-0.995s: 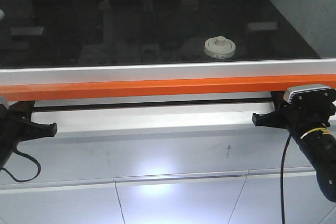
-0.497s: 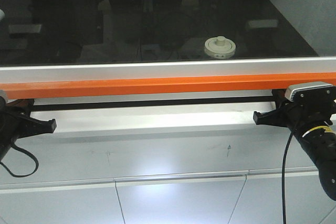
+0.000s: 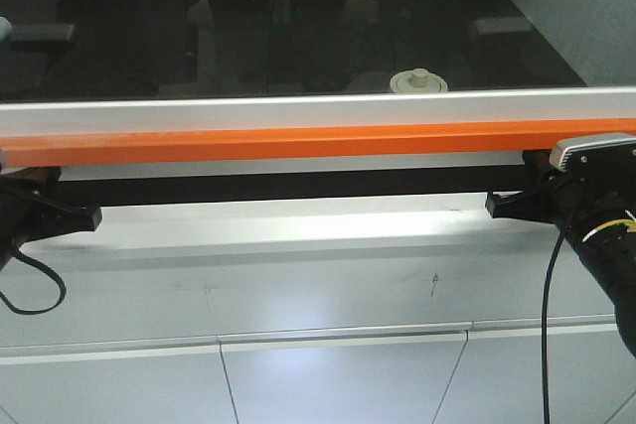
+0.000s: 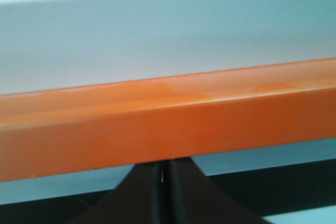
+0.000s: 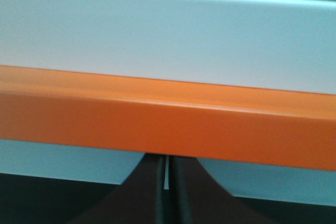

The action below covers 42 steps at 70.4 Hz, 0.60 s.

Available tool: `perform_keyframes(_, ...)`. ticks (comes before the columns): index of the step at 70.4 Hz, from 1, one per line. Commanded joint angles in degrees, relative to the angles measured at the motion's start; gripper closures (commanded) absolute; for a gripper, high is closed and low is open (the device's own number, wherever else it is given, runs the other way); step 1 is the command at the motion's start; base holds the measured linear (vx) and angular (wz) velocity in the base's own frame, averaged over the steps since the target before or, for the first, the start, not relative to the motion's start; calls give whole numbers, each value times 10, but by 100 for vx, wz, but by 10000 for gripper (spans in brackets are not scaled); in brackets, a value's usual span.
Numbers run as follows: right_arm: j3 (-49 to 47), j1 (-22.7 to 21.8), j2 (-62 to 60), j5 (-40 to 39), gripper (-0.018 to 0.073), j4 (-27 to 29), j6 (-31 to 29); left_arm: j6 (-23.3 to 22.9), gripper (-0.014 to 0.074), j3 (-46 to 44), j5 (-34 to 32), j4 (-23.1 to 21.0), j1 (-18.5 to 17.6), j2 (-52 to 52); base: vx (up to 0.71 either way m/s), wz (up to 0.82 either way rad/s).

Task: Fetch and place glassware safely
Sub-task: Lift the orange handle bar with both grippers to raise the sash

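Silver-framed glass sash point(image 3: 298, 104) of a cabinet, edged by a long orange rectangular bar point(image 3: 298, 141). Both black arms reach in level from below. The left fingers point(image 3: 70, 217) and right fingers point(image 3: 509, 204) are pressed together, empty, tips under the bar. Bar and frame sit higher than 1.0 s ago, and the dark gap beneath is wider. The low, round off-white object with a knob on top stands on the glossy black table point(image 3: 149, 67) behind the pane, right of centre.

left gripper point(image 3: 87, 215): matte black, angular, wedge-tipped | left cable point(image 3: 30, 295): thin, black, looped | right gripper point(image 3: 497, 204): black, same form | camera point(image 3: 593, 152): silver-grey housing on right wrist | right arm point(image 3: 608, 260): black, rounded, yellow band, marking unreadable | right cable point(image 3: 545, 335): thin, black | fingers point(image 4: 142, 198): dark, flanks flared, wrist views blurred
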Motion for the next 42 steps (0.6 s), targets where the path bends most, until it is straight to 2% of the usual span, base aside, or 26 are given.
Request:
perform_keyframes(1, -35, -1, -48, -100, 560, -4, -4, 1, 603, -64, -158, 12, 1, -43, 0, 1)
perform_keyframes(42, -46, -1, -161, -42, 560, -5, -2, 1, 603, -98, -91, 16, 1, -148, 0, 0)
